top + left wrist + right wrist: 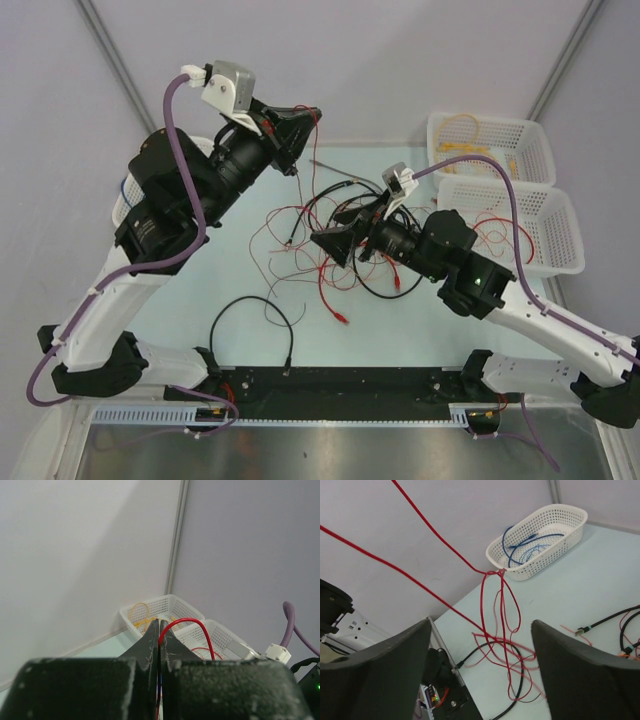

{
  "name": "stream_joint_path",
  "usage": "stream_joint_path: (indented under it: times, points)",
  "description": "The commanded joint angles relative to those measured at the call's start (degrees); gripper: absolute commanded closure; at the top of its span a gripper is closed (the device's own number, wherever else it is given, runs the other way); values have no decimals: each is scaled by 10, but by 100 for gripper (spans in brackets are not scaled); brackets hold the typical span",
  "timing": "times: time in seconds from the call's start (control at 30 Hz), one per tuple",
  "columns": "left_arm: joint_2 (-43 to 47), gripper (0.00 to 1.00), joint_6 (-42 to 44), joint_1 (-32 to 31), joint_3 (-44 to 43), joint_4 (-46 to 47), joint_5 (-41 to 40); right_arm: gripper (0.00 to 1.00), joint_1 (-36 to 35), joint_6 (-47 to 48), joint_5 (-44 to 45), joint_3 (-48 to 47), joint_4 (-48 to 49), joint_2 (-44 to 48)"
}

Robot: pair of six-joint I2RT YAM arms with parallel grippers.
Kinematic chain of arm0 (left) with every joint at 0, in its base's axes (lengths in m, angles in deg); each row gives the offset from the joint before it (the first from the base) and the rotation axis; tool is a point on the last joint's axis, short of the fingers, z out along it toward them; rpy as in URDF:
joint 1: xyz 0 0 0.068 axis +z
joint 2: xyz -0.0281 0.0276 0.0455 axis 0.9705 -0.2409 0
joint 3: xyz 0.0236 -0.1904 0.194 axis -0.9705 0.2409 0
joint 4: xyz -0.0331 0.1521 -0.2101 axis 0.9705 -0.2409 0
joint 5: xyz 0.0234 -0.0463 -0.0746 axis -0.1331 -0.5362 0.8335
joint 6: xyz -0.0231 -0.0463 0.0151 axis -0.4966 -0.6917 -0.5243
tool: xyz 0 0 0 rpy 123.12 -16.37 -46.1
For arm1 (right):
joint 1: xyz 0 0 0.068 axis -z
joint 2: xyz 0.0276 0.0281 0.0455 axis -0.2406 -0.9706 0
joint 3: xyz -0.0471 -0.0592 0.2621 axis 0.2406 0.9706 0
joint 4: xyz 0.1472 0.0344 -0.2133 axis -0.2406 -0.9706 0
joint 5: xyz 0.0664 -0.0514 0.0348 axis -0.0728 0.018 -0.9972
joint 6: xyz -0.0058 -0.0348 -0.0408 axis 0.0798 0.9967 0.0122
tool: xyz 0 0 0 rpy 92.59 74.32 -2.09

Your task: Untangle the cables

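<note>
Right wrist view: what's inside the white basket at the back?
Thin blue cables loop loosely inside the white basket. Its near wall hides the lower part, so anything lying flat there cannot be seen.

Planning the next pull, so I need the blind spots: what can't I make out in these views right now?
- Top view: the tangle has its middle covered by the right gripper.
- Left wrist: where the left gripper pinches the red cable; its own body blocks everything below.
- Right wrist: red strands leave the top edge; the knot is too small to read its crossings.
</note>
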Motion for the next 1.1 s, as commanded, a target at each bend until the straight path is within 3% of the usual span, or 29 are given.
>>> stream_joint_path:
  times: [0.0, 0.13, 0.43, 0.5, 0.63, 0.73, 1.07]
  points:
    - [20, 100, 10, 0, 2, 22, -10, 7, -10, 15, 1, -4, -7, 29]
    - [21, 100, 10, 0, 2, 21, -7, 7, -12, 25, 14, -3, -28, 54]
    - [25, 100, -7, 0, 5, 18, 21, 21, -7, 38, 95, -3, -18, 80]
    - [25, 100, -11, 0, 5, 16, 29, 27, -5, 47, 116, -4, -15, 82]
    - [29, 100, -20, 0, 14, 23, 46, 52, 30, 32, 100, -4, -15, 70]
    - [31, 100, -23, -2, 17, 26, 55, 61, 36, 20, 75, -4, -15, 58]
    - [27, 100, -27, -3, 18, 29, 67, 55, 20, 10, 21, -4, 20, 27]
